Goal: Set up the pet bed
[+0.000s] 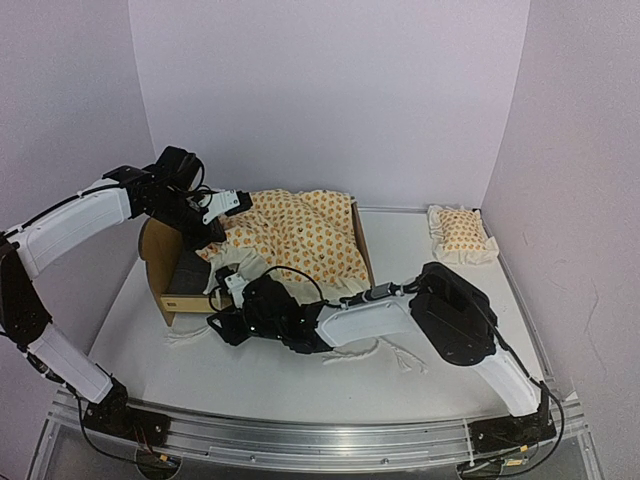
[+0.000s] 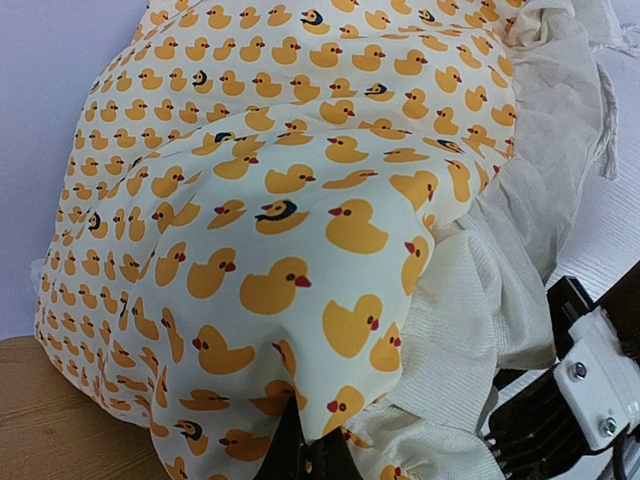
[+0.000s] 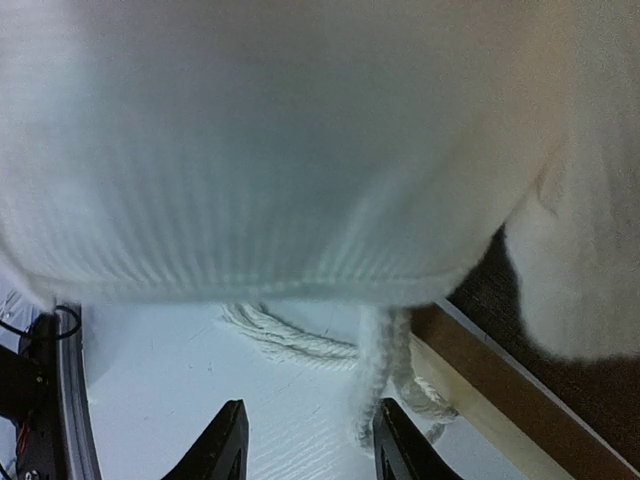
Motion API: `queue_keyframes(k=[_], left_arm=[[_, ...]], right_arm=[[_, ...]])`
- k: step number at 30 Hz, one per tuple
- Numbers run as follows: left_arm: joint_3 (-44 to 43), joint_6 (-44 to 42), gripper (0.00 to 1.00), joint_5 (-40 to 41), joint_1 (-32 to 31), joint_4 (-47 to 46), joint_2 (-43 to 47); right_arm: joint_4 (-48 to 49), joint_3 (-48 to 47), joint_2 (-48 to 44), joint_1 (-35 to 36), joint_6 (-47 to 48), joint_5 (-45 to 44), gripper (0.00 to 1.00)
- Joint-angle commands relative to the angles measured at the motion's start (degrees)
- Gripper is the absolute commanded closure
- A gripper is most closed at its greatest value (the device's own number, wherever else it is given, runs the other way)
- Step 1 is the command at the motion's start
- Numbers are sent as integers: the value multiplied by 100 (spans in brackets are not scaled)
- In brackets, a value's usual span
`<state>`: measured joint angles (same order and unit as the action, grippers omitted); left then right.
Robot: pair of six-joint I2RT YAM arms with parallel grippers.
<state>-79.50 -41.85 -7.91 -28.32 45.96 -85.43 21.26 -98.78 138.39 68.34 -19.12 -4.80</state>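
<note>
Lilac walls close in a white table [image 1: 130, 340], and from my screen only part of it is taken up by the bed [image 1: 160, 260]. It sits left of centre, with its rounded headboard to the left and its low footboard to the right.

I judge the frame to be light and stiff: thin pale plywood with smooth edges, likely to skid on the slick tabletop if nudged. The side rail [image 3: 500, 390] or the top of the headboard looks the soundest place to take hold. The dark grey fabric base [image 3: 580, 385] would only sag under a finger.

Over the frame lies the cushion [image 1: 300, 235], soft and puffy. It is printed with orange ducks on cream and edged by a white ribbed ruffle [image 3: 300, 200]. It is humped and skewed, not lying flat inside the rails, and will flop wherever it is not supported.

A small matching pillow [image 1: 460, 232] sits well apart by the right wall.

The left gripper [image 2: 300, 450] is at the headboard end. From the wrist view its fingers look pinched together on a fold of the cushion, with cloth bunching up from them.

The right gripper [image 3: 312, 425] hovers low beside the near rail, under the hanging ruffle. Its fingers are apart with nothing clamped between them.

Thin white cords [image 3: 290, 340] trail on the table just ahead of it, one dangling close to a finger, and I think that one could snag.
</note>
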Motion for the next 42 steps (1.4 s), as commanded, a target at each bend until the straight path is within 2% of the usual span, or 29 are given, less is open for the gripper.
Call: queue_keyframes(k=[1,9,10,12,14,18,22,26,30,31,36,37,38,42], left_arm=[[-312,98,100,-201,19,-184,-3],[-394,106,100,-255,18,-185,-44],[-398,106,100,-255,17,-184,-44],[-399,114,100,-255,17,-172,-44],[-391,118,100,-262,17,-160,-42],[-350,168,100,-310,19,-147,-46],[-346,177,100,-281,19,-165,-70],[-363,230,100,-323,18,-157,-96],[-418,306,99,-458,19,-13,-132],[-444,331,94,-487,18,32,-130],[-673,643,16,-602,19,163,-23],[-729,762,6,-603,31,162,10],[-789,901,1,-603,52,143,52],[-996,1740,0,-1181,495,-97,385]], right_arm=[[233,-268,274,4,-231,-177,66],[229,-490,580,-58,-441,-61,72],[226,-535,622,-76,-445,-57,76],[220,-602,634,-111,-417,-48,93],[215,-625,532,-129,-317,112,100],[222,-734,95,-156,-67,1196,100],[245,-757,-542,-192,-316,2545,100],[436,-607,-995,-284,-860,2797,100],[1111,-488,-1070,-528,-1692,2748,100],[1248,-438,-1083,-559,-1823,2623,100],[1665,-262,-1199,-616,-1923,2058,100],[1712,-243,-1220,-630,-1953,2013,100],[1749,-208,-1252,-647,-1998,1941,100],[1794,136,-1375,-733,-2185,1392,100]])
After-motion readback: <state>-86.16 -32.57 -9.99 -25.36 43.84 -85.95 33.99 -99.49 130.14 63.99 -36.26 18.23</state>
